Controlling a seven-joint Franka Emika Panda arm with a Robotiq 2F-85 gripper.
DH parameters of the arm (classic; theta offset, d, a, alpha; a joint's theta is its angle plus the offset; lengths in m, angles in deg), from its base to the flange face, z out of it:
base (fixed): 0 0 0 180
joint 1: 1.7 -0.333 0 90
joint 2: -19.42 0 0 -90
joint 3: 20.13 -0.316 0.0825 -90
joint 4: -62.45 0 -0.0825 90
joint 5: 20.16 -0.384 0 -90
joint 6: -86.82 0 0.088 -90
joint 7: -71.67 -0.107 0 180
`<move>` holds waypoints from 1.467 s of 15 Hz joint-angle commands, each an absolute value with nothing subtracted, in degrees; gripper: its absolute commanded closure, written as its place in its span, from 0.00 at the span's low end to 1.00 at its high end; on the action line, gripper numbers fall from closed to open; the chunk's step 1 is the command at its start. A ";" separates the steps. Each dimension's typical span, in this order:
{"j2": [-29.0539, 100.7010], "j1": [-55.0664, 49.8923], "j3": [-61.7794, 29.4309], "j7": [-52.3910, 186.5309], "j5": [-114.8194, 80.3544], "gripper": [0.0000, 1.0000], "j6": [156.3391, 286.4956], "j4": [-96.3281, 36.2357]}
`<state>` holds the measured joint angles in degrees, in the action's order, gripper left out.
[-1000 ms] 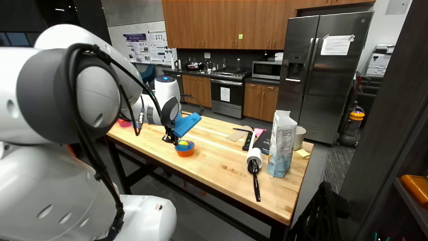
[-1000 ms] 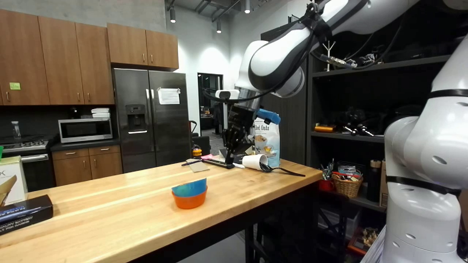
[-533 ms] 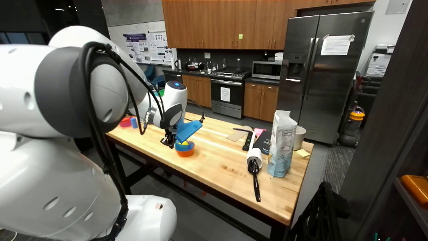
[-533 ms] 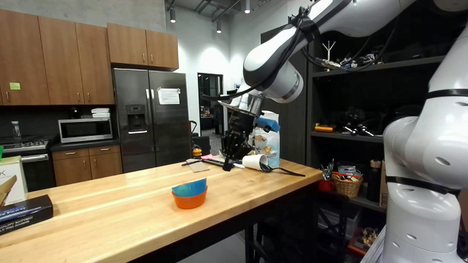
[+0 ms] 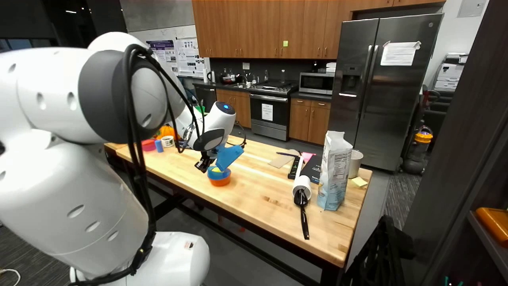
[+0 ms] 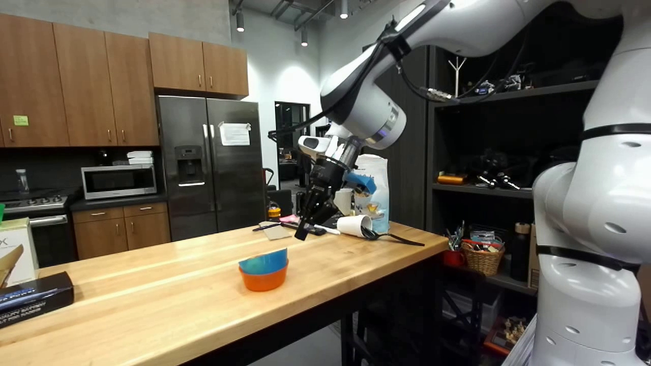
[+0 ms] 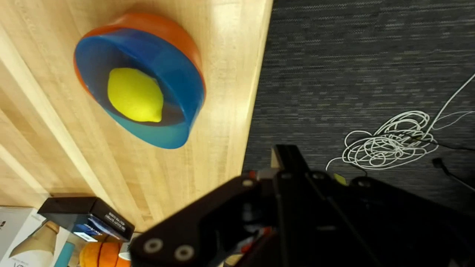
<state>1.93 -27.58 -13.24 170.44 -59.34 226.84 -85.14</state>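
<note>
The gripper (image 7: pixel 285 157) hangs clenched in the air near a blue bowl (image 7: pixel 174 81) nested in an orange bowl (image 7: pixel 159 26). A lemon (image 7: pixel 135 94) lies inside the blue bowl (its pointed end shows), and farther along the tabletop (image 7: pixel 215 155) a black box (image 7: pixel 70 213) rests near a white box (image 7: pixel 11 226).

The Franka Panda arm (image 5: pixel 43 198) has glossy white shells (image 6: pixel 585 325) pitted with oval recesses (image 5: pixel 75 211), and a broad dark-grey collar (image 5: pixel 104 95) rings one joint (image 5: pixel 149 91). Thick black cables (image 5: pixel 129 95) loop along the outside, with a silvery connector (image 6: pixel 438 95); black straps (image 6: pixel 616 130) circle the lower links (image 6: pixel 605 208), and the base (image 5: pixel 180 264) bears a small label (image 5: pixel 188 245). The wrist (image 5: pixel 216 121) carries a dark round cap (image 5: pixel 225 107) lit blue and a bright blue block (image 5: pixel 229 156). The black Robotiq gripper (image 6: pixel 302 232) shows pale round screws (image 7: pixel 153 245).
</note>
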 commanded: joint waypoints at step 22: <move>25.89 -9.92 -26.90 171.79 -55.04 1.00 216.95 -63.97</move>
